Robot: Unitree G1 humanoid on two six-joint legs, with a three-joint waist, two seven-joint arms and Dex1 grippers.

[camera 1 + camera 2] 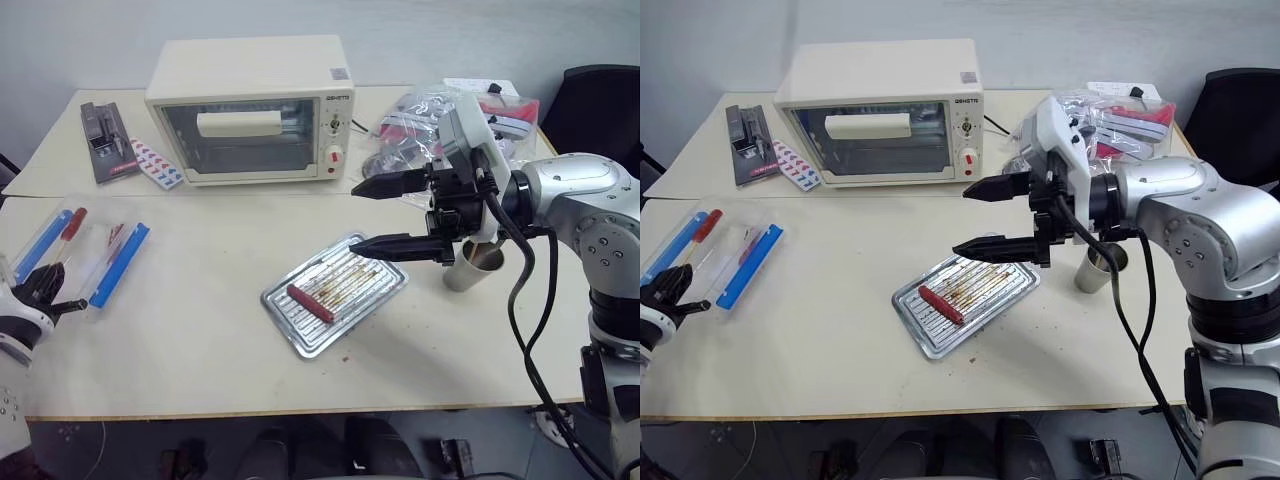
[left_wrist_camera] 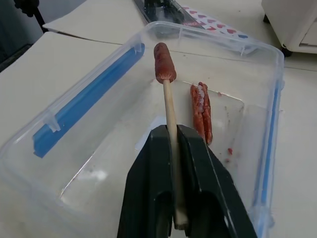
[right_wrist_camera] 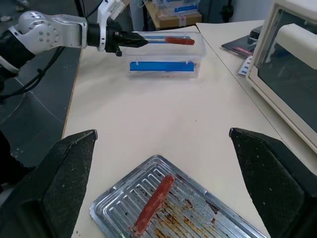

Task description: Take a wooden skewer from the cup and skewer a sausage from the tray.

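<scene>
At the table's left edge my left gripper (image 2: 171, 130) is shut on a wooden skewer (image 2: 170, 106) with a reddish sausage (image 2: 164, 62) stuck on its tip. It holds the skewer level over the clear plastic case (image 2: 257, 64). A second sausage (image 2: 200, 111) lies inside the case. The silver tray (image 1: 372, 290) sits mid-table with one sausage (image 1: 311, 303) on its ribbed bottom. My right gripper (image 1: 354, 217) hangs wide open above the tray's right end, pointing left, with nothing between its fingers. Right behind it stands the grey metal cup (image 1: 478, 262).
A cream toaster oven (image 1: 250, 110) stands at the back centre. Left of it lie a black device (image 1: 103, 140) and a blister card (image 1: 157, 163). Plastic bags (image 1: 440, 110) are piled at the back right. A black chair (image 1: 600, 100) stands beyond the table's right corner.
</scene>
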